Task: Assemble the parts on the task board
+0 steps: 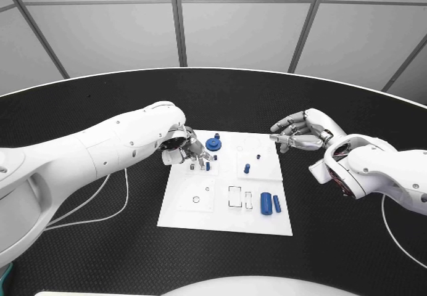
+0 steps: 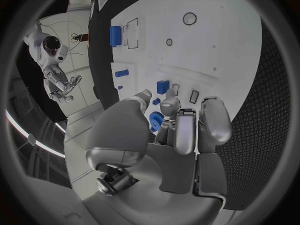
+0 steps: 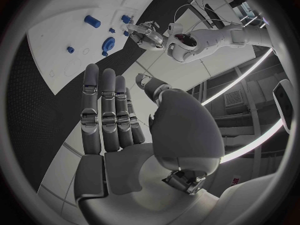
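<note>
While your left arm reaches in over the black bench [image 1: 107,246], its left hand [image 1: 182,148] hangs above the far left corner of the task board [image 1: 223,216], fingers [image 2: 185,130] pointing down and held close together. You can see in the left wrist view that they hold nothing, though a small rectangular blue block [image 2: 155,121] sits right by the fingertips; whether they touch it you cannot tell. In the head view a round blue part [image 1: 213,144] stands just beside the hand, with small blue pegs [image 1: 247,168] near the middle of the board and two longer blue pieces [image 1: 266,203] lying towards its near right edge. Your right hand [image 1: 301,132] hovers off the board's far right corner, above the bench, its fingers [image 3: 103,110] straight, side by side, and empty. No writing or label can be read on the board or the arms.
</note>
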### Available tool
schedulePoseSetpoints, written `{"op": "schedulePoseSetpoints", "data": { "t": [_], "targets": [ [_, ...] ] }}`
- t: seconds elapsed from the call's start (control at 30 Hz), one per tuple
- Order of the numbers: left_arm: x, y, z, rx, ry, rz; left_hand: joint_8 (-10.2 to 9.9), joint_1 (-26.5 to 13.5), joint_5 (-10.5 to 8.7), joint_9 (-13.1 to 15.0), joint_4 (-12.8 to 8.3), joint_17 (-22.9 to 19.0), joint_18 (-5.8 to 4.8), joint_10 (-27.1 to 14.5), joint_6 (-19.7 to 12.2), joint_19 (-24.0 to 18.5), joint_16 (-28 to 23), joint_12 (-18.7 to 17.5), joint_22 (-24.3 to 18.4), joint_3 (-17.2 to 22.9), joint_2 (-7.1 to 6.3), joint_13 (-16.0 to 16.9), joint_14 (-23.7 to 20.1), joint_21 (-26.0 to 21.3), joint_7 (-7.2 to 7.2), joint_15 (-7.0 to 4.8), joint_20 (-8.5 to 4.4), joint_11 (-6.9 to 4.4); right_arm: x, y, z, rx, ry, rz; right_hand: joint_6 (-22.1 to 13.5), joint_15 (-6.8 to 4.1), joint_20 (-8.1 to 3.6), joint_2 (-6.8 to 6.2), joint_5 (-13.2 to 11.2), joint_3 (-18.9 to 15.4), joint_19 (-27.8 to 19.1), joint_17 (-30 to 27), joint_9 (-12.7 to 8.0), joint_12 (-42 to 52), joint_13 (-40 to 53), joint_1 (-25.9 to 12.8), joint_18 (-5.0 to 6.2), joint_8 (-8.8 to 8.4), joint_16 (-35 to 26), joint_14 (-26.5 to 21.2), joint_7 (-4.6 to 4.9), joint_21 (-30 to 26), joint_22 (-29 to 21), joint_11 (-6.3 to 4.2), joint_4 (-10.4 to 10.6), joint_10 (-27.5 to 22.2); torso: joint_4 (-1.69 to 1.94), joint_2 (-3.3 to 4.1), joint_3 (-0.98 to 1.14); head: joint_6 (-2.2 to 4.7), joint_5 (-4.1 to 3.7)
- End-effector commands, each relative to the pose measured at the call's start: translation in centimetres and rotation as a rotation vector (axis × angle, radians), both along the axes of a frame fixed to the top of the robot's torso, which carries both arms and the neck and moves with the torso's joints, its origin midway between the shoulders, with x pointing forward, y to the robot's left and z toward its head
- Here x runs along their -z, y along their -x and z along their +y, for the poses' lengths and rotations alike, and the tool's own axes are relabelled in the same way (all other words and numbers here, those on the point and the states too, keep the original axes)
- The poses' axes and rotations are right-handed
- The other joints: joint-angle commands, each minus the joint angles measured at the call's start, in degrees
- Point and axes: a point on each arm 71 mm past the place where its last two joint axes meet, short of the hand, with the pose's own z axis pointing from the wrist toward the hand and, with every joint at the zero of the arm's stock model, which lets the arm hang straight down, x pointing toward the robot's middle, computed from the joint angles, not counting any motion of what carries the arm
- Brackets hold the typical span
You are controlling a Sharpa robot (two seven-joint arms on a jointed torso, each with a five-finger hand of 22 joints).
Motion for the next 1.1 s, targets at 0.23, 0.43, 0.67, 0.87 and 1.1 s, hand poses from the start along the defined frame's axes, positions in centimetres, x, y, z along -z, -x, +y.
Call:
{"op": "schedulePoseSetpoints", "data": {
  "t": [0.23, 0.43, 0.67, 0.87, 1.1],
  "targets": [
    [0.13, 0.08, -0.45, 0.009, 0.001, 0.004, 0.3, 0.5, -0.06, 0.1, 0.0, 1.3, -0.89, -0.3, -0.3, -0.1, 0.2, -0.2, 0.2, 0.3, -0.19, -0.1, 2.6, 0.4, 0.03, -0.15, -0.11, 0.09, 0.06, -0.06, 0.16, -0.004, 0.001, 0.006, -0.4, 0.03, 0.04, -0.04, 0.4, 0.0, -0.3, 0.2, -0.1, 0.2, 0.2, -0.6, 0.04, -0.24, 0.1, -0.4, 0.11, -0.1, -0.1, 0.16, 0.5, -0.5, 0.10, 0.05, -0.02, -0.13, -0.12],
    [0.34, 0.03, -0.54, 0.009, 0.000, 0.009, 0.4, 0.8, -0.05, 0.1, -0.1, 1.3, -0.88, -0.3, -0.3, -0.1, 0.2, -0.2, 0.1, 0.6, -0.23, -0.1, 2.6, 0.4, 0.00, -0.15, -0.10, 0.07, 0.09, -0.07, 0.23, -0.005, 0.001, 0.009, -0.4, 0.04, 0.06, -0.02, 0.4, 0.0, -0.3, 0.3, -0.1, 0.2, 0.2, -0.7, 0.05, -0.25, 0.1, -0.4, 0.12, -0.1, -0.2, 0.17, 0.6, -0.5, 0.11, 0.03, -0.02, -0.32, -0.21],
    [0.54, 0.02, -0.67, 0.013, -0.001, 0.015, 0.5, 1.0, -0.05, 0.2, -0.1, 1.2, -0.88, -0.3, -0.3, -0.1, 0.2, -0.2, 0.2, 0.8, -0.24, -0.2, 2.6, 0.5, -0.01, -0.16, -0.10, 0.06, 0.11, -0.06, 0.26, -0.006, 0.001, 0.012, -0.4, 0.06, 0.09, 0.00, 0.4, -0.1, -0.3, 0.4, -0.1, 0.3, 0.3, -0.8, 0.05, -0.24, 0.1, -0.5, 0.13, -0.1, -0.2, 0.18, 0.7, -0.6, 0.07, 0.06, 0.00, -0.45, -0.33],
    [0.61, -0.05, -0.72, 0.015, -0.002, 0.019, 0.6, 1.4, -0.04, 0.2, -0.2, 1.3, -0.88, -0.3, -0.3, -0.1, 0.2, -0.2, 0.2, 1.2, -0.18, -0.2, 2.6, 0.5, -0.02, -0.17, -0.10, 0.04, 0.12, -0.06, 0.31, -0.008, 0.002, 0.015, -0.4, 0.06, 0.09, 0.00, 0.4, -0.1, -0.3, 0.4, -0.1, 0.3, 0.3, -0.8, 0.05, -0.24, 0.1, -0.5, 0.13, -0.1, -0.2, 0.18, 0.7, -0.6, 0.15, -0.04, 0.02, -0.62, -0.36],
    [0.67, -0.05, -0.83, 0.023, -0.003, 0.026, 0.6, 1.9, -0.04, 0.2, -0.3, 1.3, -0.89, -0.4, -0.4, -0.1, 0.2, -0.2, 0.3, 1.8, 0.02, -0.3, 2.6, 0.5, -0.02, -0.18, -0.10, 0.04, 0.15, -0.07, 0.39, -0.010, 0.002, 0.018, -0.4, 0.06, 0.09, 0.00, 0.4, -0.1, -0.3, 0.4, -0.1, 0.3, 0.3, -0.8, 0.05, -0.24, 0.1, -0.5, 0.13, -0.1, -0.2, 0.18, 0.7, -0.6, 0.15, -0.07, 0.03, -0.79, -0.45]
  ]
}}
